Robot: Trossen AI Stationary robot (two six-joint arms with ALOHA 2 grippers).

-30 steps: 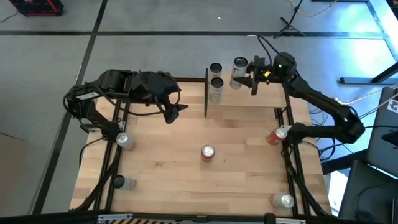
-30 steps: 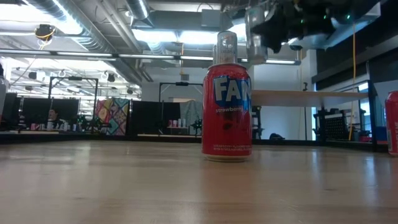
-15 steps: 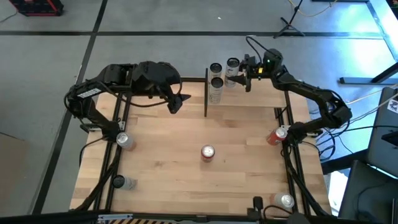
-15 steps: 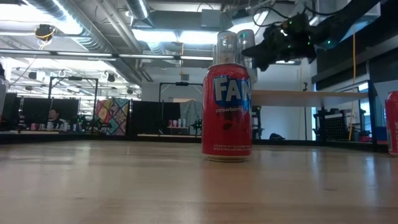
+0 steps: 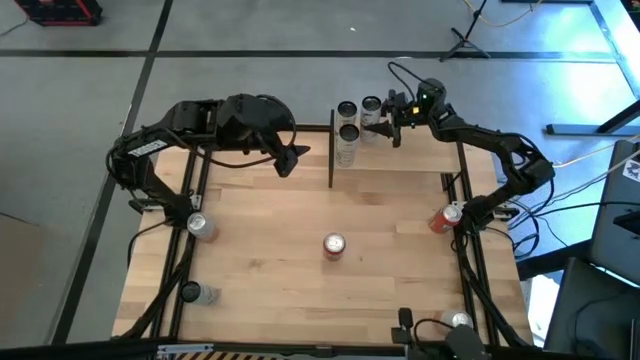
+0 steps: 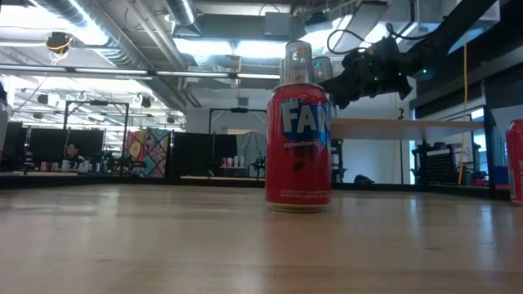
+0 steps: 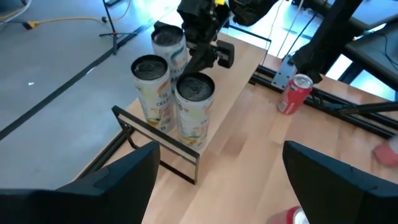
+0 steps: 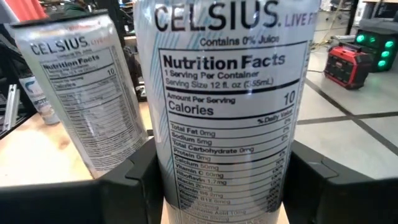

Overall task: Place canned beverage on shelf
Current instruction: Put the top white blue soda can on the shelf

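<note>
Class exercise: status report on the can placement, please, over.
Right gripper shut on white Celsius can, over the shelf. Left gripper open, empty, hovering beside shelf. Two white cans crowd the spot alongside.

Floor (image 5: 250, 70): grey concrete, smooth, dark seam lines crossing. Red-and-black case (image 5: 60, 10) on floor at far corner. Tripod base (image 5: 465, 40) and cables on floor beyond table. Low view: open industrial ceiling (image 6: 163, 24), exposed ducts and pipes, bright strip lights (image 6: 237, 49). Dark partition screens (image 6: 196, 153) across room, colourful patterned panel (image 6: 147, 151) beside them. Person (image 6: 69, 152) seated at far desk, detail too small to tell. Right wrist view: red unit and black box with green lights (image 8: 357, 59) on floor.
</note>
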